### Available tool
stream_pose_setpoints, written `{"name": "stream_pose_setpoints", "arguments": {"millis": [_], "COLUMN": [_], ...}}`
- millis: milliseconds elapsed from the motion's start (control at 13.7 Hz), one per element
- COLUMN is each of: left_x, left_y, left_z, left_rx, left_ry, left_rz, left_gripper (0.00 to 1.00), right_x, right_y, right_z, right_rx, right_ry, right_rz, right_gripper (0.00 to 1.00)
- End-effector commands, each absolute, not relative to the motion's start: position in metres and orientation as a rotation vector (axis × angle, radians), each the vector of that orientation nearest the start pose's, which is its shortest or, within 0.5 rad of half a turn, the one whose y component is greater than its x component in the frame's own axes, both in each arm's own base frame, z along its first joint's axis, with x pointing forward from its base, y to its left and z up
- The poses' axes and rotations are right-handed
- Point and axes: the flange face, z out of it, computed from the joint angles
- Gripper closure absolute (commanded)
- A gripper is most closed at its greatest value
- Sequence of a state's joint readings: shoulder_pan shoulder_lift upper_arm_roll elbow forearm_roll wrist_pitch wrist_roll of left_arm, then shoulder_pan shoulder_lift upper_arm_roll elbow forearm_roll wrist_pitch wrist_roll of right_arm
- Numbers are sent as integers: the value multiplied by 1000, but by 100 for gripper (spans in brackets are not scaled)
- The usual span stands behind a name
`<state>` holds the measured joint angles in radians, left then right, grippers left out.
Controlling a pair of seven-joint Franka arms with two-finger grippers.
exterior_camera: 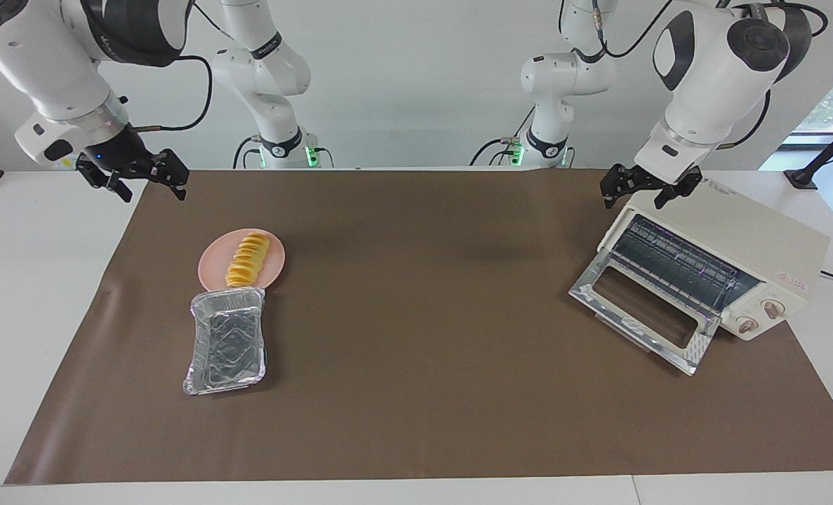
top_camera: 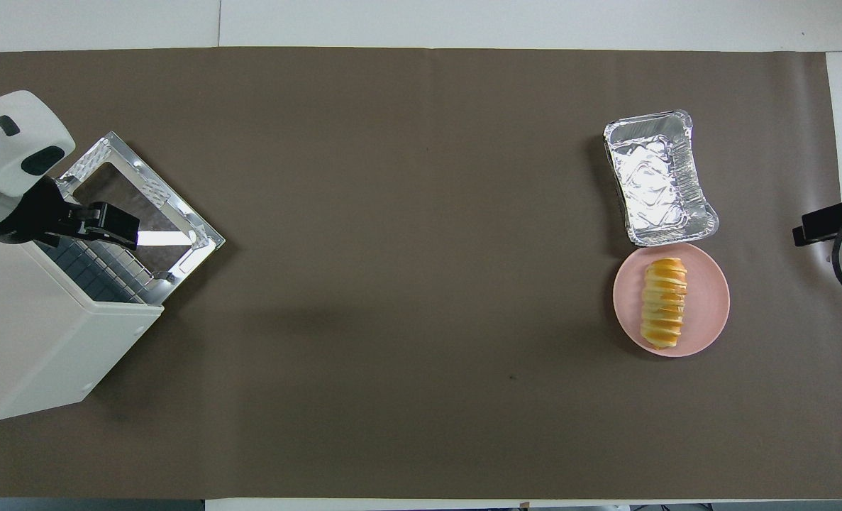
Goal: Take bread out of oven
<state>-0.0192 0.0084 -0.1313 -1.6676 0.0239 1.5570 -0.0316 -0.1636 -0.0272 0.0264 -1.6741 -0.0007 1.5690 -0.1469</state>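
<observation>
1. The left gripper (exterior_camera: 641,188) hangs in the air with its fingers spread and nothing between them, over the top edge of the oven (exterior_camera: 732,242) just above its mouth.
2. The right gripper (exterior_camera: 142,182) is likewise up in the air, fingers spread and holding nothing, over the edge of the brown mat (exterior_camera: 416,365) at the right arm's end of the table. From the pink plate (exterior_camera: 272,265) it sits at about 11 o'clock in the facing view.
3. The oven stands at the left arm's end of the mat, turned at an angle. Its glass drop door (exterior_camera: 644,319) lies folded down and open, pointing toward about 7 o'clock in the facing view. The wire rack (exterior_camera: 676,266) shows in the mouth with nothing on it, and two round knobs (exterior_camera: 760,317) sit on the front panel.
4. The bread (exterior_camera: 248,260) is out of the oven, lying lengthwise on the pink plate, well apart from the oven, toward the right arm's end.
5. A silver foil tray (exterior_camera: 225,341) lies touching the plate's rim, at about 6 o'clock from the plate in the facing view, farther from the robots.
6. In the overhead view the bread (top_camera: 663,303) lies at 6 o'clock from the tray (top_camera: 658,177).
</observation>
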Motion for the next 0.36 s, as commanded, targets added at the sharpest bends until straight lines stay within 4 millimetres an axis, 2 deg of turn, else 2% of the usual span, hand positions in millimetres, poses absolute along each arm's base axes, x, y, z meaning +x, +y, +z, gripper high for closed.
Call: {"name": "stream_pose_setpoints", "arguments": {"millis": [0, 292], "left_x": [541, 541], "left_y": [-78, -78], "left_z": [580, 580], "left_rx": [-3109, -3109], "left_ry": [166, 166], "left_rz": [155, 155], "left_gripper": [0, 0], "right_x": [529, 530], "right_y": [-73, -74], "right_z": [592, 592], "right_rx": [-3154, -3173], "right_ry": [4, -7], "right_rz": [147, 142], "right_gripper": [0, 0]}}
